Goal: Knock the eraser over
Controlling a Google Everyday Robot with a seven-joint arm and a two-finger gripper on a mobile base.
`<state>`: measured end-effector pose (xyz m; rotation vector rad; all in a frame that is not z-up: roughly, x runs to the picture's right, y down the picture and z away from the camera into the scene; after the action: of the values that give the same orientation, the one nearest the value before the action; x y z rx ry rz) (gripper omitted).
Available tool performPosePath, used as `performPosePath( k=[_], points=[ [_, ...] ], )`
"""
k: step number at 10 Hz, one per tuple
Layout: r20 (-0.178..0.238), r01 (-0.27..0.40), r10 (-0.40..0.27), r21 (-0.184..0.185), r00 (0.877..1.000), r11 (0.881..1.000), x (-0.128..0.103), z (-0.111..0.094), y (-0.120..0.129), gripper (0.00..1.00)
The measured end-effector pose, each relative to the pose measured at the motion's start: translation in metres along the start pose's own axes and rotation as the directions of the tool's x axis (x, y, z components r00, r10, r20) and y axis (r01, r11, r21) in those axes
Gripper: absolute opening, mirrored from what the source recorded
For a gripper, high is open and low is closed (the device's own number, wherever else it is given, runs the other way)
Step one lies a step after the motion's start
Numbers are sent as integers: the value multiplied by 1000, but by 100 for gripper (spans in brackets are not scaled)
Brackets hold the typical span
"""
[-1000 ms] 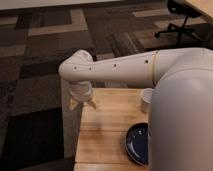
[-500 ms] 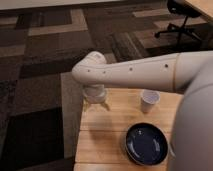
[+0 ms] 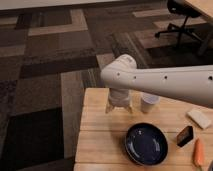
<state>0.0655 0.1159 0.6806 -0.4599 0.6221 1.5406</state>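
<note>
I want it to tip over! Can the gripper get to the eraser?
Probably yes, but not straight. The gripper hangs at the left of the table, the eraser is far right, and the white cup and blue bowl sit between, with a gap.

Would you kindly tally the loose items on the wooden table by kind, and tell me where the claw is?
white cup: 1
dark blue bowl: 1
eraser: 1
pale pad: 1
orange carrot-shaped thing: 1
Total: 5
The claw hangs over the back left part of the table, just left of the white cup and well away from the eraser.
</note>
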Motion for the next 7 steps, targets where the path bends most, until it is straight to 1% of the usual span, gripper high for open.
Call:
performPosePath(
  k=[2,3,4,6,7],
  points=[
    [-10,-7,7,9,1000,1000,2,1,-3,65],
    [-76,-67,71,44,995,997,14,15,-29,65],
    [-111,-112,117,52,987,992,18,25,-47,65],
    [-127,-173,178,49,976,984,12,35,-77,65],
    [-112,-211,217,56,970,976,4,34,-103,65]
  ],
)
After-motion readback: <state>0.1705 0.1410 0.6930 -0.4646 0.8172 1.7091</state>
